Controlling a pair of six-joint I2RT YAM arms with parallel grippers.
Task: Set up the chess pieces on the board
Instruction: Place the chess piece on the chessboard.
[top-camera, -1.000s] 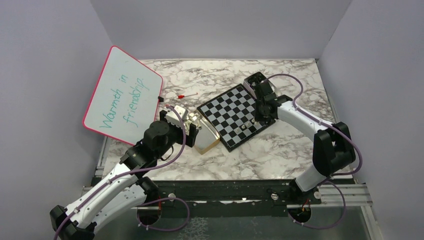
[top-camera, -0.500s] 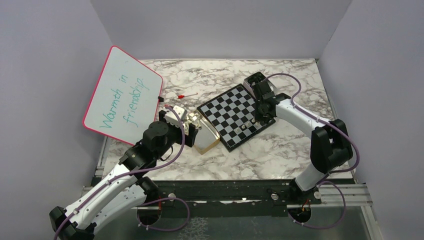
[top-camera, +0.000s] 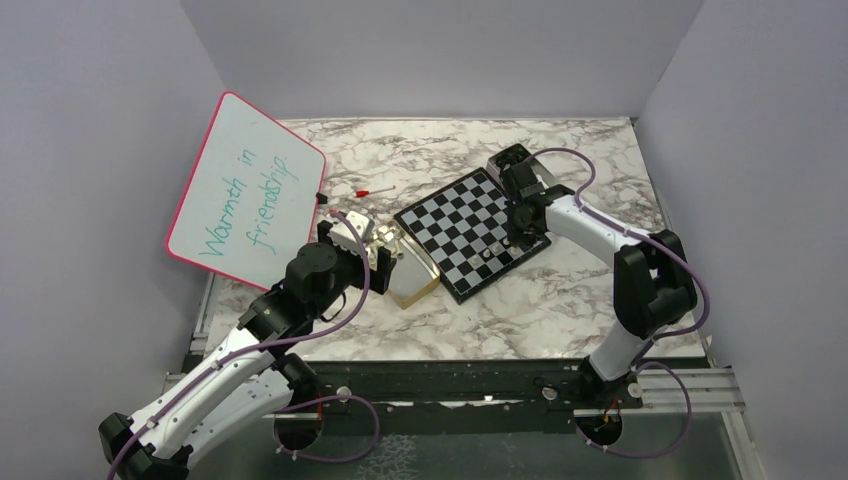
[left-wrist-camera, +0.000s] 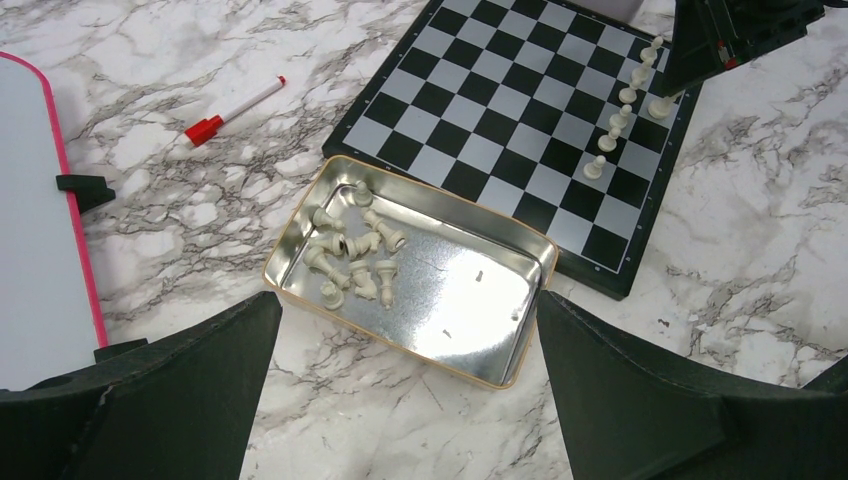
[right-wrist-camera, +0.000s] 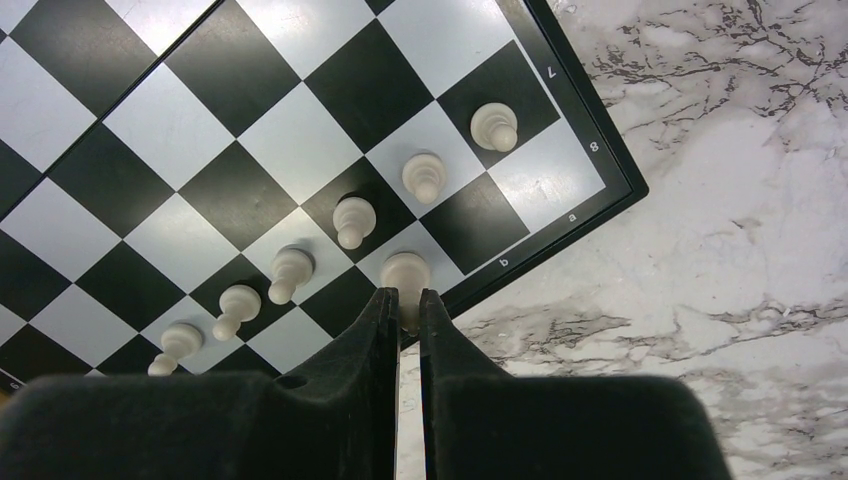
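Marble tabletop (top-camera: 560, 300), veined grey and white, fills a booth with plain lilac-grey walls. A pink-framed whiteboard (top-camera: 245, 190) with teal handwriting leans at the left. The board (top-camera: 460, 225) lies right of centre, turned corner-on to the arms. The left gripper (left-wrist-camera: 407, 300) hovers above an open silver tin (left-wrist-camera: 455, 290) with its fingers spread wide and nothing between them. The tin lies just beside the board's near edge. The right gripper (right-wrist-camera: 404, 305) reaches over the board's right corner with its fingers pressed close, pinching a pale piece (right-wrist-camera: 405, 272) on the rim square one further from the corner than the letter b. Its base shows beyond the fingertips, but whether it rests on the square is hard to say. A red-capped marker (left-wrist-camera: 235, 110) lies on the marble between whiteboard and board. Six pale pawns (right-wrist-camera: 353, 220) stand in a row on the next rank inward. A loose heap of pale pieces (left-wrist-camera: 350, 255) lies in the tin's left end.
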